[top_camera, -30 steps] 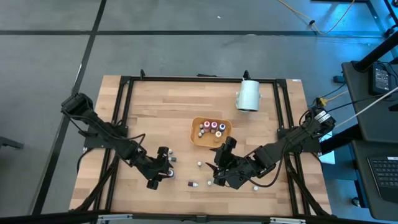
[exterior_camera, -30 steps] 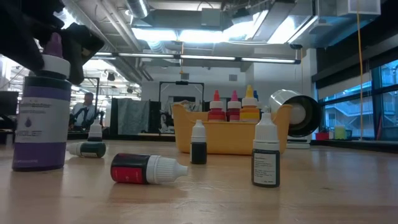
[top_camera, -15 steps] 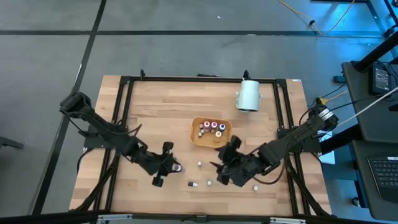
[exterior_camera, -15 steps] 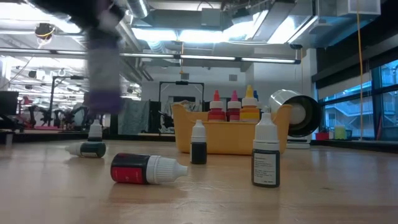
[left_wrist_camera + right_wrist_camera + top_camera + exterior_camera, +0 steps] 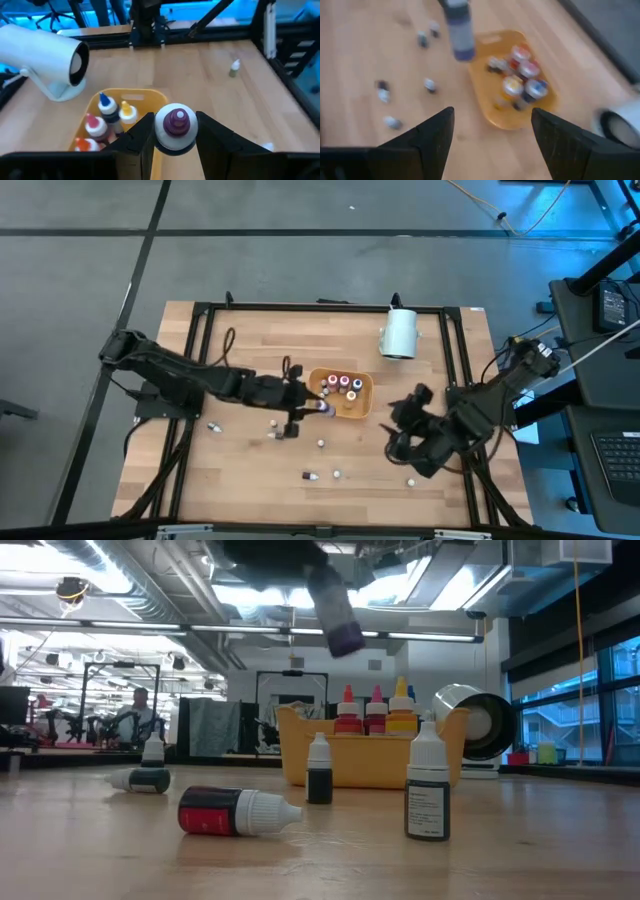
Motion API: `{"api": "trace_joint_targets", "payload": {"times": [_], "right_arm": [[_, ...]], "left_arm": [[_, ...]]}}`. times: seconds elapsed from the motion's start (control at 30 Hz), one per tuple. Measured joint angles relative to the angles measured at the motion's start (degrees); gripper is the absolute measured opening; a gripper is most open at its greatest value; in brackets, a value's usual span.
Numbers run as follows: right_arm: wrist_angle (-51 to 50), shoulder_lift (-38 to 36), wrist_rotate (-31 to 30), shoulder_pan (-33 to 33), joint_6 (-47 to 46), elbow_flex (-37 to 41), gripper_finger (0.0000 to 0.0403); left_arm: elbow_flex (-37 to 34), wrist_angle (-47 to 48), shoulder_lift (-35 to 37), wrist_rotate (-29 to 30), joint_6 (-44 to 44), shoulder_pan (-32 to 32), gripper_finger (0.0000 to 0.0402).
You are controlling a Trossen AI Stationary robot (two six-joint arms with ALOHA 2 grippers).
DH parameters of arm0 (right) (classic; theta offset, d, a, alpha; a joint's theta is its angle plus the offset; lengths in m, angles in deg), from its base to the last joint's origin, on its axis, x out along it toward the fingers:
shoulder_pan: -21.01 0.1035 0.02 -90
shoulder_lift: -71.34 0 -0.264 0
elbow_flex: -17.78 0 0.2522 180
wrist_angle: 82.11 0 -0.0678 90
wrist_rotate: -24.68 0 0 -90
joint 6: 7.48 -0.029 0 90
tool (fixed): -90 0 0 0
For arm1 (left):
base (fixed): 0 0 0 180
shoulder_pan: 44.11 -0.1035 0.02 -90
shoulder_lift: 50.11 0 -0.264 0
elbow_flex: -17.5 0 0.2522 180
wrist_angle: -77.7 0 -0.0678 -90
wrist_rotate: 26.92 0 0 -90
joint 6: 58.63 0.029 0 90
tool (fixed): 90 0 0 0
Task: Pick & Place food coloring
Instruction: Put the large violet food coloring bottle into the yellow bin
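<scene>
My left gripper (image 5: 320,408) is shut on a violet food coloring bottle (image 5: 336,612), in the air over the near left rim of the orange tray (image 5: 364,409). Several bottles (image 5: 341,385) stand upright in the tray. Loose bottles rest on the wood: a red one (image 5: 235,812) on its side, a dark one (image 5: 319,771) and a white-capped one (image 5: 428,786) upright. My right gripper (image 5: 492,135) hangs open and empty above the table, right of the tray. My left gripper pinches the violet bottle between its two fingers (image 5: 141,135), at the white shoulder (image 5: 161,141) just under the cap. The fingers reach in from the table's left, slanting down. The bottle is lifted clear and tilted, its violet lower end (image 5: 347,637) hanging below the fingers.
A large white cylinder (image 5: 399,333) lies at the far right of the table. Small bottles lie scattered near the front edge (image 5: 312,476), (image 5: 337,474), (image 5: 410,481) and at the left (image 5: 213,426). A black frame (image 5: 205,320) borders the tabletop.
My left gripper has taken the violet bottle off the table at the near left, lifted it clear and carried it right and farther back to the tray; the bottle has tipped from upright to tilted. My right gripper has drawn back toward the table's right edge and risen a little.
</scene>
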Motion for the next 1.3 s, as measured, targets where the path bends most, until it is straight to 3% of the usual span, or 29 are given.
{"api": "trace_joint_targets", "payload": {"times": [0.13, 0.37, 0.53, 0.97, 1.3], "right_arm": [[-9.7, -2.4, -4.3, 3.5, -9.5, 0.0, 0.0268], [-10.5, -6.9, -7.8, 10.0, -15.8, 2.2, 0.0268], [1.0, -9.8, -6.8, 10.5, -17.0, 11.8, 0.0268], [42.6, -19.4, -0.6, 10.4, -5.0, 35.1, 0.0268], [44.9, -19.7, 0.9, 10.4, -3.9, 36.4, 0.0268]], "left_arm": [[2.9, -2.0, -5.2, -1.9, 2.9, -2.9, 0.0112], [8.6, 1.2, -14.9, -1.0, 4.1, -6.8, 0.0112], [9.8, 3.2, -17.7, -0.6, 3.5, -8.2, 0.0112], [9.9, 2.8, -19.8, -2.3, -0.5, -9.8, 0.0126], [9.9, 2.3, -21.9, 0.0, 0.3, -9.7, 0.0131]]}}
